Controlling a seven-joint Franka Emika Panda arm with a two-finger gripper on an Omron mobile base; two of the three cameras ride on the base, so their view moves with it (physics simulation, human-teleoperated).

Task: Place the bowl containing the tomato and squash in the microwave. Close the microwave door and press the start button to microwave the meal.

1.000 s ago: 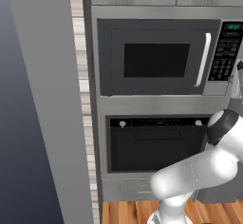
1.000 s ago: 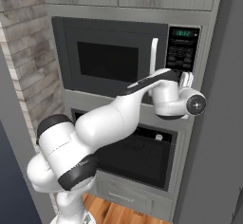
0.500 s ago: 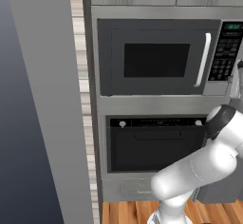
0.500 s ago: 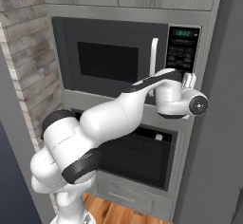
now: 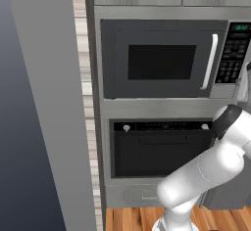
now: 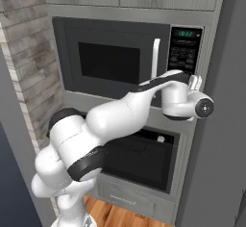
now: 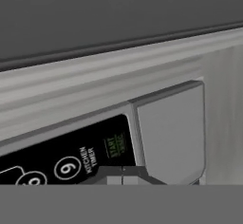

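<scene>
The microwave (image 5: 166,58) is sitting built into the wall column above the black oven (image 5: 159,147), and the microwave door (image 6: 113,60) is lying fully shut, its white handle (image 6: 155,57) standing upright just beside the keypad (image 6: 183,53). The bowl, tomato and squash are hidden, presumably sitting inside behind the dark window. So loading and closing look done, and pressing start is what is remaining. The arm is reaching up to the keypad's lower end, and the gripper (image 7: 122,176) is pointing at the panel with its jaws pressed together, gripping nothing, just below the start button (image 7: 115,147).
</scene>
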